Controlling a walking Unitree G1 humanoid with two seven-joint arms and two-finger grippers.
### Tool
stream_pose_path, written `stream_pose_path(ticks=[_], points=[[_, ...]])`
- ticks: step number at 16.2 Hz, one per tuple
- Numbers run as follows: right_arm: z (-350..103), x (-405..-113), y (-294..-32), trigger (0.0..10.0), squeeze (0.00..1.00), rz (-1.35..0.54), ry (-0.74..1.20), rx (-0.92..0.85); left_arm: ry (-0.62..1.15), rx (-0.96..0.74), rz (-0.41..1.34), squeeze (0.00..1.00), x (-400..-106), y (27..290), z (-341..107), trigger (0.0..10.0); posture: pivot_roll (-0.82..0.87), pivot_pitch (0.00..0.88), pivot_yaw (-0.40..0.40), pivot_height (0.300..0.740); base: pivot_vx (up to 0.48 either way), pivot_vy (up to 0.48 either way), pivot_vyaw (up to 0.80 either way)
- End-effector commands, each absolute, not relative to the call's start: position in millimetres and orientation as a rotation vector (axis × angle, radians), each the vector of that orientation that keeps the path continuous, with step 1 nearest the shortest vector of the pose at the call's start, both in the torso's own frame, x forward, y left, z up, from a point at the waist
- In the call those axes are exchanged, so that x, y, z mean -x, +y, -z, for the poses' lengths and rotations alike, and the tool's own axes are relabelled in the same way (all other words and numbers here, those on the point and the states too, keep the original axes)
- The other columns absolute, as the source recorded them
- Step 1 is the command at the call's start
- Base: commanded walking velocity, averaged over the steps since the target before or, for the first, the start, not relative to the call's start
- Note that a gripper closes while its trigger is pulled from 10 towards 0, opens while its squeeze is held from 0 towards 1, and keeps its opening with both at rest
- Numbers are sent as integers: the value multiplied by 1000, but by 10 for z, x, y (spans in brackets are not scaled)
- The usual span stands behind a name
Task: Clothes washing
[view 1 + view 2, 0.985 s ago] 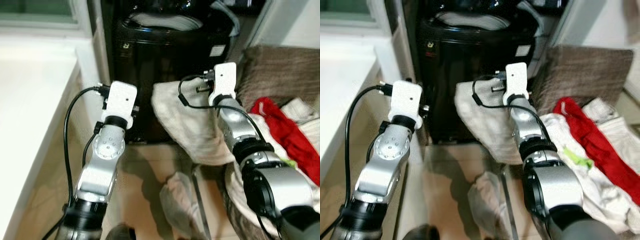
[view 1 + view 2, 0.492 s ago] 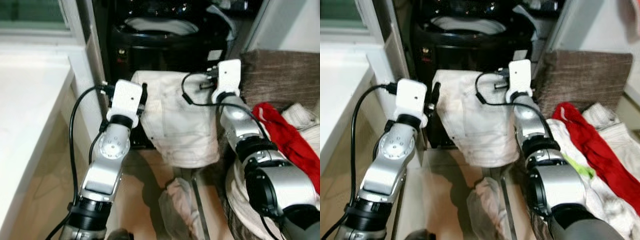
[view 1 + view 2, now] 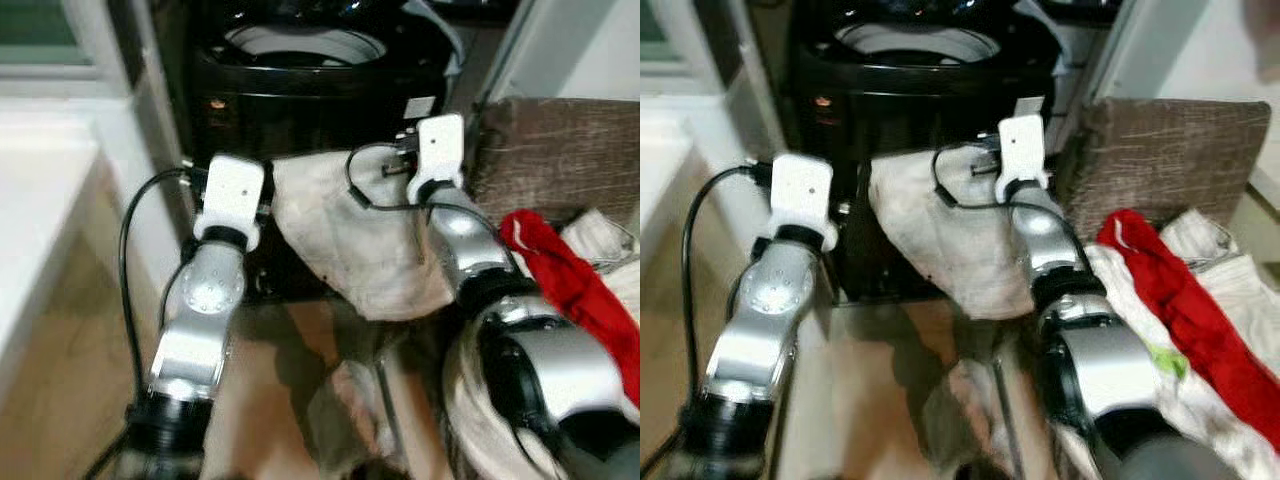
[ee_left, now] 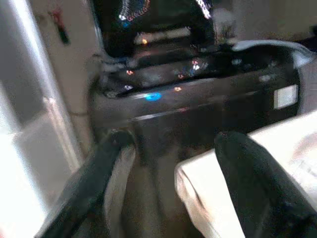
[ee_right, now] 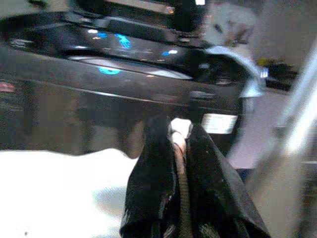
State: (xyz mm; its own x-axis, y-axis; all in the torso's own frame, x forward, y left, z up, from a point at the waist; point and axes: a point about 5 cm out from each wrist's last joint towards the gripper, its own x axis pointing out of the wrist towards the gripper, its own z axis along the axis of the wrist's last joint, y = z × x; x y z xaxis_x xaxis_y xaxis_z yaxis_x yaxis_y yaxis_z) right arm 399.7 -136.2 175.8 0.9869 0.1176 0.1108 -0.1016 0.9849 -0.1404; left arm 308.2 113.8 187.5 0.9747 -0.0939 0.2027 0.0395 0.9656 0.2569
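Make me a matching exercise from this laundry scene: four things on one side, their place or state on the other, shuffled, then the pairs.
Things:
1. cream garment
2. red garment
3. washing machine
4. left gripper

Place or state:
A. black, standing behind both arms
B. jaws apart, beside the cloth's edge
C. hanging from the right gripper, in front of the machine
D. lying on the laundry pile at the robot's right

Pairs: 1-C, 2-D, 3-A, 4-B
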Motion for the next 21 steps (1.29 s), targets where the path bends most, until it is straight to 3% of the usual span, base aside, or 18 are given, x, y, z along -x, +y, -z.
stream_pose_path(ticks=[1, 18, 21], points=[[-1983, -4038, -1352, 10000, 0, -104, -206, 122, -236, -268, 70, 0, -3087, 1133, -1922, 10000, 108, 0, -82, 733, 465, 0, 0], [-2118, -4081, -1232, 10000, 0, -175, -213, 118, -238, -277, 27, 0, -3099, 1111, -1959, 10000, 114, 12, -86, 740, 461, 0, 56], [-2080, -4078, -1258, 10000, 0, -165, -197, 132, -243, -269, 26, 0, -3108, 1086, -1977, 10000, 114, 14, -89, 740, 0, 0, 0]])
